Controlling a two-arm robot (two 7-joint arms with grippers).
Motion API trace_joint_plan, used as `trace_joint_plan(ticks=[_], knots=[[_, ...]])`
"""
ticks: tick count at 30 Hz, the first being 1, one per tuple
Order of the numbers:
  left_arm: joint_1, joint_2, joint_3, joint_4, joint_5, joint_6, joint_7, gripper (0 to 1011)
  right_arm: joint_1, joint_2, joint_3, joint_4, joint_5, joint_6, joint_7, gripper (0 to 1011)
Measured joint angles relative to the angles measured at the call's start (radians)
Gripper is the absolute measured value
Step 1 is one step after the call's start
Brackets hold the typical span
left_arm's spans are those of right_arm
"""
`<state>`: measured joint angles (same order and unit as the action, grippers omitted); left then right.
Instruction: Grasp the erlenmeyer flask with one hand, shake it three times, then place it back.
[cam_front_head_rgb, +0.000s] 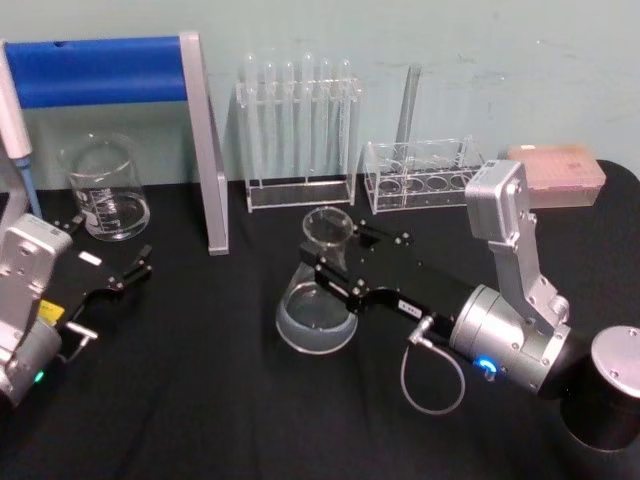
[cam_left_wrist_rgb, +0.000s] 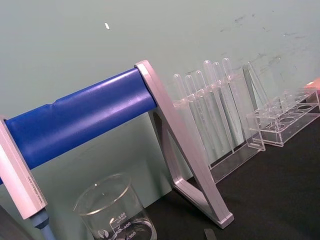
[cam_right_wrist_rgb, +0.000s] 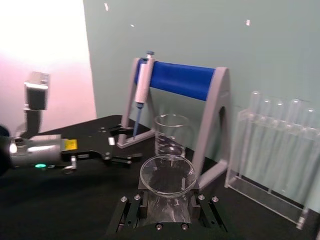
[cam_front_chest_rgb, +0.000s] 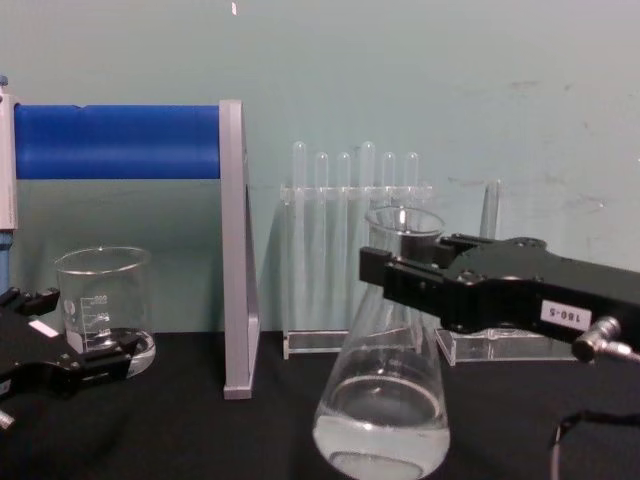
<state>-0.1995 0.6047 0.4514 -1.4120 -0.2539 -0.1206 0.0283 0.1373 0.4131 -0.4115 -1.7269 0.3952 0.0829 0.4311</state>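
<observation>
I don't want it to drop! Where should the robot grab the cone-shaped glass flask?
Grip the erlenmeyer flask by its narrow neck, just under the flared lip, coming sideways from the robot's right. The neck fits between the fingers, and the lip should stop slipping. The right gripper holds it there.

Chest view: erlenmeyer flask (cam_front_chest_rgb: 380, 400) neck hidden behind right gripper (cam_front_chest_rgb: 403, 258). Left gripper (cam_front_chest_rgb: 88, 330) body cut by edge at 8 o'clock. Blue stand (cam_front_chest_rgb: 120, 140) cut at 10 o'clock.
Left wrist view: beaker (cam_left_wrist_rgb: 112, 210) base cut at 7 o'clock. Pipette (cam_left_wrist_rgb: 22, 185) ends cut at 8 o'clock.
Head view: beaker graduations too small to read. Pink box (cam_front_head_rgb: 565, 170) at 2 o'clock partly behind right arm's silver link (cam_front_head_rgb: 500, 215).
</observation>
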Motion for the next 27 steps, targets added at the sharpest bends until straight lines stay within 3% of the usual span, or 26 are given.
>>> trace_joint_plan(ticks=[14, 27], knots=[[0.000, 0.000, 0.000, 0.000, 0.000, 0.000, 0.000, 1001, 0.002, 0.014, -0.019, -0.007, 0.019, -0.010, -0.004, 449], [0.000, 0.000, 0.000, 0.000, 0.000, 0.000, 0.000, 1001, 0.051, -0.015, 0.044, 0.084, -0.003, -0.024, -0.084, 449]])
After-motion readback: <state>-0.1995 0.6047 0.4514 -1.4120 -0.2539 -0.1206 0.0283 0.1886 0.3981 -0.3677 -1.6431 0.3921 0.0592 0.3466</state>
